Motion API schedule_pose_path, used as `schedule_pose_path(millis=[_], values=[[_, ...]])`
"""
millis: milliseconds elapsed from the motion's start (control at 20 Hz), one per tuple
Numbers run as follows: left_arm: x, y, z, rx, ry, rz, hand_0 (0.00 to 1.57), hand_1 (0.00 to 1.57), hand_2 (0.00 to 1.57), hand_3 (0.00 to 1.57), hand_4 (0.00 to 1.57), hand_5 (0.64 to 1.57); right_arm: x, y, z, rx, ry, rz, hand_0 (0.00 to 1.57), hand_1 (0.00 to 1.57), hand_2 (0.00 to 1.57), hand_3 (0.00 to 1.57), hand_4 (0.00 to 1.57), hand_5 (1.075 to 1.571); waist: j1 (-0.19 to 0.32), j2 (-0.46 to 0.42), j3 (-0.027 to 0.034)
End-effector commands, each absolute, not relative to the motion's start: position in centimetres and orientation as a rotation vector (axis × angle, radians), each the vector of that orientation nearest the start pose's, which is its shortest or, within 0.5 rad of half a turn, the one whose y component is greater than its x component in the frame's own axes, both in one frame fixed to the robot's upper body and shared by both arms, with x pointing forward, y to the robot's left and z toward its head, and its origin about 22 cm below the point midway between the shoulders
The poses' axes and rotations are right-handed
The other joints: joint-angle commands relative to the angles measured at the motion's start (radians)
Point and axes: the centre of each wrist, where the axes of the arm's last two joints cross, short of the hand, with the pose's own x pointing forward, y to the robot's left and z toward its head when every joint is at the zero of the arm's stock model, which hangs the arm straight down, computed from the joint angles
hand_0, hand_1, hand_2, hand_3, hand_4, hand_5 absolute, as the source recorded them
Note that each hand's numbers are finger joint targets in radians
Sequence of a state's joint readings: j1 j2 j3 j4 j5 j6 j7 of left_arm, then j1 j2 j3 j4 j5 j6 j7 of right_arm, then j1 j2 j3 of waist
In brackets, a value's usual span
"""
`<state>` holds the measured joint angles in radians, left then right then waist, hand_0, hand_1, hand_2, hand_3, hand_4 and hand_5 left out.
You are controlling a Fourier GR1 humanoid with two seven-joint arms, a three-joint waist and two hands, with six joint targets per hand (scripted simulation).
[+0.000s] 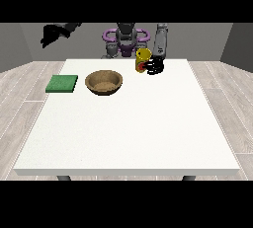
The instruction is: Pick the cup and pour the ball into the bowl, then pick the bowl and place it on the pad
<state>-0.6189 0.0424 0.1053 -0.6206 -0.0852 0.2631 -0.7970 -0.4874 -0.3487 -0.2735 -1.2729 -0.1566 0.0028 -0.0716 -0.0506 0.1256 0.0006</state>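
A yellow cup (pixel 142 58) stands at the table's far edge, right of centre, with something red low on its right side. The black hand at the view's right (pixel 155 66) is at the cup's right side, its fingers curled against it. A brown wooden bowl (pixel 104 82) sits left of the cup, apart from it. A flat green pad (pixel 62 83) lies near the table's left edge, left of the bowl. The hand at the view's left (pixel 51 34) is raised high off the table, beyond its far left corner. The ball is not visible.
The large white table (pixel 128 133) stretches toward the camera from the bowl and cup. The robot's torso (pixel 126 39) stands behind the far edge. Wooden floor surrounds the table.
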Motion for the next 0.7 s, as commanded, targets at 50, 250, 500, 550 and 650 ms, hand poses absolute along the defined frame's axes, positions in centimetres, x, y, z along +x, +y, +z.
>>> schedule_pose_path(millis=[50, 250, 500, 550, 650], values=[[38.8, 17.9, -1.0, 0.324, -2.011, -0.29, 1.35, 1.35, 1.57, 1.57, 1.31, 1.182, 34.5, -35.6, 9.3, -0.206, -1.862, -0.06, 0.0, 0.0, 0.4, 0.65, 0.55, 1.57, 0.009, -0.011, 0.0003], [40.1, 18.7, 0.3, 0.577, -2.006, -0.407, 1.37, 1.37, 1.57, 1.57, 1.39, 1.255, 35.6, -33.7, 11.9, -0.15, -1.907, -0.023, 0.0, 0.0, 0.34, 0.64, 0.56, 1.569, -0.073, 0.027, -0.0001], [41.1, 16.8, 1.9, 0.655, -1.97, -0.45, 1.39, 1.39, 1.57, 1.57, 1.42, 1.25, 35.7, -35.4, 12.6, -0.147, -1.914, -0.005, 0.0, 0.0, 0.34, 0.67, 0.53, 1.569, -0.09, 0.037, -0.0003], [42.1, 16.7, 3.5, 0.701, -2.033, -0.413, 1.39, 1.39, 1.57, 1.57, 1.42, 1.25, 36.5, -34.5, 15.0, -0.128, -1.969, -0.006, 0.0, 0.0, 0.34, 0.69, 0.54, 1.568, -0.111, 0.105, -0.0007], [42.1, 17.7, 3.0, 0.806, -1.988, -0.534, 1.4, 1.4, 1.57, 1.57, 1.49, 1.267, 36.5, -33.8, 15.2, -0.115, -1.971, 0.021, 0.0, 0.0, 0.35, 0.69, 0.54, 1.568, -0.138, 0.073, -0.0004]])
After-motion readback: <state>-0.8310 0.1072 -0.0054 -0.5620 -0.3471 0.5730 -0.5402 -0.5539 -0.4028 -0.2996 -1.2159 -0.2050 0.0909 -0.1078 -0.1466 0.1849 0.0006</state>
